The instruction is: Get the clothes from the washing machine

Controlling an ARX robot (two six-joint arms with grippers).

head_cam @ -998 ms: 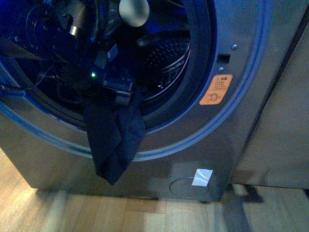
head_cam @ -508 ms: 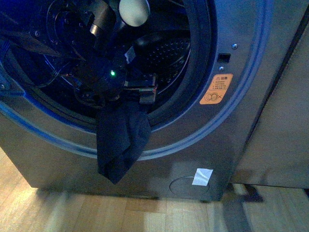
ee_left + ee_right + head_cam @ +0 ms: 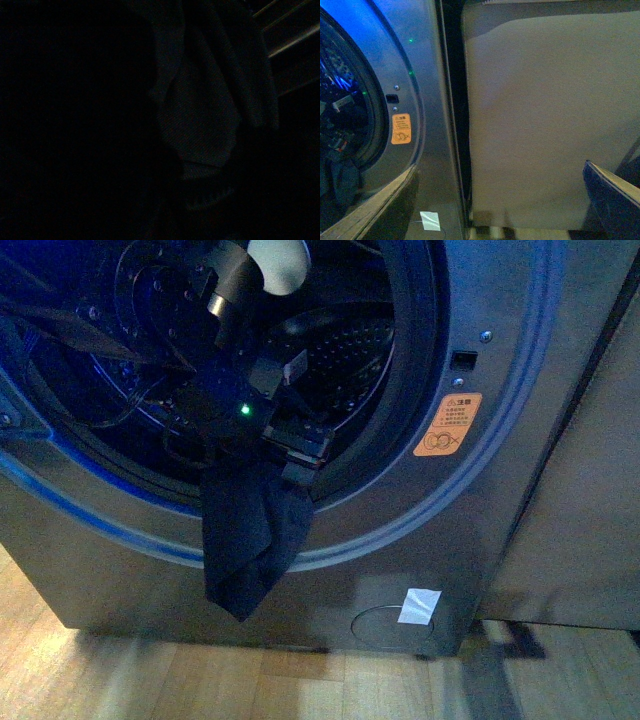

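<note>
The washing machine (image 3: 470, 530) is a grey front-loader with its perforated drum (image 3: 345, 365) showing through the round opening. My left gripper (image 3: 297, 447) sits at the lower rim of that opening, shut on the clothes (image 3: 245, 540). They are a limp dark navy garment hanging down over the machine's front. The left wrist view is dark. My right gripper (image 3: 492, 210) is open with nothing between its fingers (image 3: 612, 197), and it faces the gap beside the washing machine (image 3: 427, 125). It does not show in the front view.
A beige cabinet panel (image 3: 590, 520) (image 3: 545, 115) stands right of the machine across a narrow dark gap. An orange sticker (image 3: 447, 425) (image 3: 401, 129) and a white label (image 3: 418, 606) mark the front. Wooden floor (image 3: 300, 685) lies below.
My left arm has shifted to the right along the drum opening, carrying the top of the clothes with it. The garment's lower end hangs at about the same spot.
</note>
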